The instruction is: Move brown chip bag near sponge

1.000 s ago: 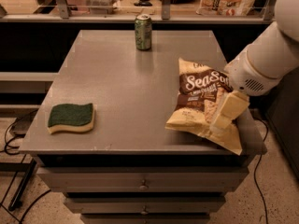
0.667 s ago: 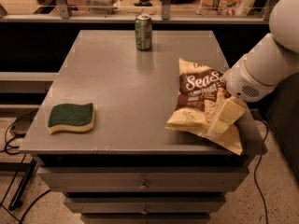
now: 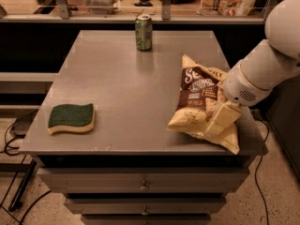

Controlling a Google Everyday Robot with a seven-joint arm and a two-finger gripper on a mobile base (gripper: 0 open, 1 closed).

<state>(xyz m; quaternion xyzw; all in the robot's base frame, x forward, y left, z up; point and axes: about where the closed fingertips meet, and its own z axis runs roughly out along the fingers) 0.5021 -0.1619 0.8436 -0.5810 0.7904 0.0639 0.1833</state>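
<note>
You have three things on the counter (image 3: 123, 86): one bag (image 3: 193, 108), one sponge (image 3: 71, 118), one can (image 3: 143, 32). The bag lies crumpled at the right front edge, well apart from the sponge, which sits flat at the left front corner. The can stands upright at the back, near the middle. Your end effector (image 3: 220, 118) rests against the bag's right side; you cannot tell whether it is clenched on the bag or released.

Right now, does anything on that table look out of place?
Only the brown chip bag: it lies crumpled and tilted at the front right corner of the table, far from the sponge, with the gripper on it. The green can stands upright.
</note>
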